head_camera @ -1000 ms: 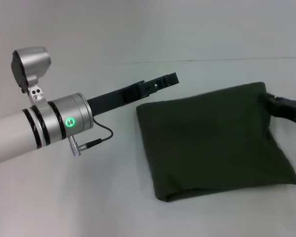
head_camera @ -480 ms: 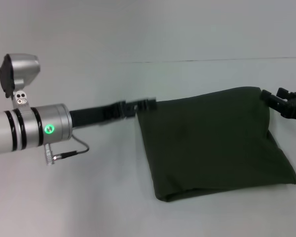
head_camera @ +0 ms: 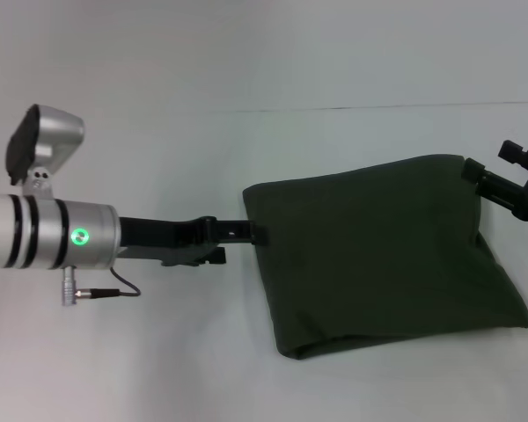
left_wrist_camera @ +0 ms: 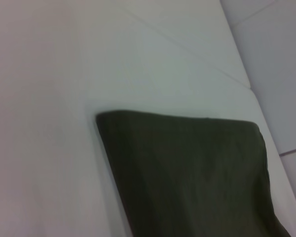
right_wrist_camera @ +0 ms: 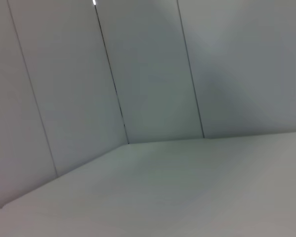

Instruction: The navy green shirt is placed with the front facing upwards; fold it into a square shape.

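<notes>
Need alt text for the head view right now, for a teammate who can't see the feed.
A dark green shirt, folded into a rough square, lies on a white table. The left gripper reaches in low to the shirt's left edge. The right gripper sits at the far right corner, partly out of frame.

Shirt [head_camera: 378, 259]: plain dark olive green, no pattern showing. Table [head_camera: 158, 369]: pale grey-white. Left gripper [head_camera: 255, 232]: black; its arm [head_camera: 44, 242] silver-white with black bands, green ring light. Right gripper [head_camera: 515, 176]: black. Wall [right_wrist_camera: 138, 69]: light grey panels, dark seams.
</notes>
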